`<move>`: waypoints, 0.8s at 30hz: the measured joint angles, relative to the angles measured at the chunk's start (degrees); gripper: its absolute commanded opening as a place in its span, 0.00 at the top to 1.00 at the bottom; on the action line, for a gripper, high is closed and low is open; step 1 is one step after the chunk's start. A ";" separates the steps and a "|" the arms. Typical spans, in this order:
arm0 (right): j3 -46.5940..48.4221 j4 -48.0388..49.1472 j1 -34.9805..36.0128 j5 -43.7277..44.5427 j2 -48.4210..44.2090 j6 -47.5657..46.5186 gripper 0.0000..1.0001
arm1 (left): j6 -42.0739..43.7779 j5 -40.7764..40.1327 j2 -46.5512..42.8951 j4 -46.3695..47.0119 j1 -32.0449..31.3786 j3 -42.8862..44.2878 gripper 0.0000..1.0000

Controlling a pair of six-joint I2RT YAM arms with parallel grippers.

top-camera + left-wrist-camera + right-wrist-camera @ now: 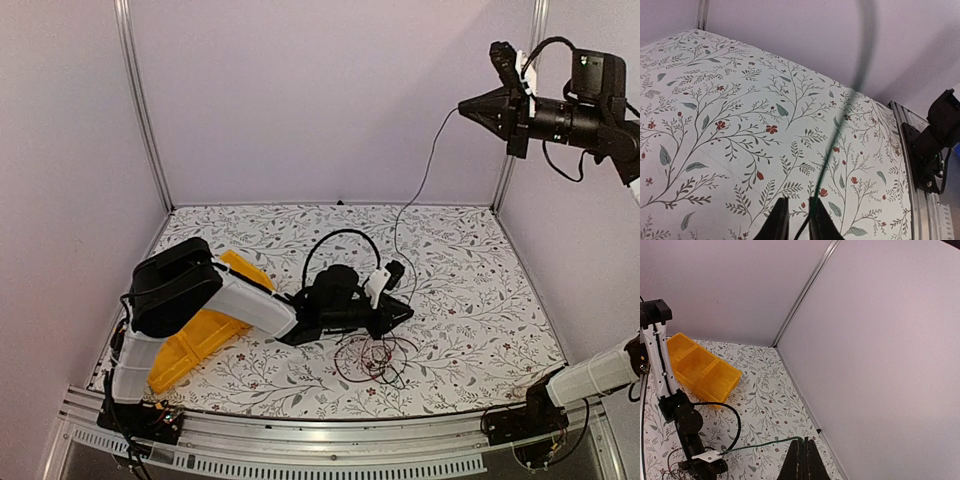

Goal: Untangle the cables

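A loose tangle of dark red and black cables lies on the floral table just in front of my left gripper. One thin dark green cable rises from it to my right gripper, held high at the right wall. In the right wrist view the right gripper is shut on that cable's end. In the left wrist view the left gripper is low over the table with a narrow gap. The green cable runs through the gap against the right finger.
A yellow bin lies at the left, partly under my left arm, and also shows in the right wrist view. The left arm's thick black cable loops above its wrist. The right arm's base stands at the metal front rail.
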 measured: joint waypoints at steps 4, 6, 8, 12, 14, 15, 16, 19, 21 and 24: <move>11.54 2.29 -3.48 1.07 0.70 2.29 1.00 | -1.95 1.20 2.10 2.58 0.74 0.02 0.88; 16.79 3.91 -4.46 1.31 1.22 3.82 1.00 | -2.82 1.64 3.65 3.74 0.87 0.02 0.88; 19.78 5.44 -5.07 1.33 1.31 5.40 1.00 | -3.74 2.08 5.09 4.44 0.94 0.02 0.88; 20.81 7.89 -6.23 2.89 1.36 8.00 1.00 | -5.33 2.73 7.54 6.32 1.09 0.00 0.85; 20.79 8.66 -6.80 4.55 1.84 8.92 1.00 | -5.88 2.95 8.17 7.06 1.27 -0.20 0.84; 20.79 9.18 -7.08 5.64 2.12 9.49 1.00 | -6.23 3.08 8.22 7.50 1.38 -0.50 0.83; 20.72 9.60 -7.34 6.69 2.69 9.92 1.00 | -6.54 3.26 8.22 8.09 1.49 -0.90 0.83; 18.62 10.91 -8.15 9.64 3.72 10.97 1.00 | -7.37 3.87 8.22 10.36 1.86 -2.01 0.82; 15.80 12.07 -9.16 12.02 3.80 11.98 1.00 | -7.76 3.96 8.22 11.76 2.05 -2.89 0.82; 11.67 14.69 -11.76 16.11 3.74 14.08 1.00 | -8.24 4.00 8.02 14.51 2.29 -5.05 0.84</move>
